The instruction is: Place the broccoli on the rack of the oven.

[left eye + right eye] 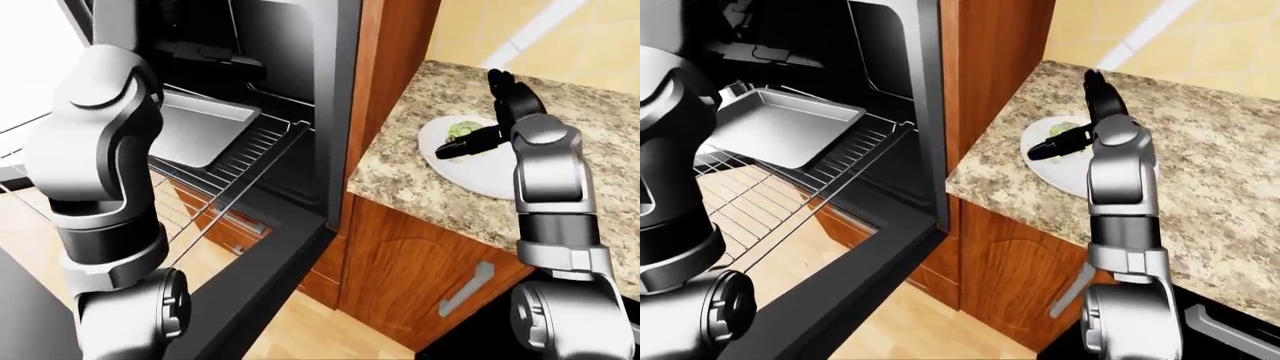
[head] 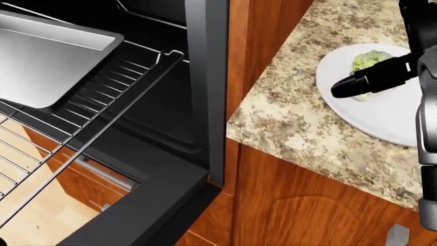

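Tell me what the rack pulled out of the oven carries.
The rack carries the grey metal tray; its part toward the head view's bottom left is bare wire.

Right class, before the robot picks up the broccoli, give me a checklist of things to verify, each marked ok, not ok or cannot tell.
1. Broccoli in view, lying on the white plate on the counter: ok.
2. Right hand over the broccoli: ok.
3. Fingers closed round the broccoli: not ok; one dark finger crosses above it and nothing shows a grip.
4. Oven door open: ok.
5. Oven rack pulled out and reachable: ok.
6. Free wire on the rack: ok; the metal tray covers part, bare wires show beside it.
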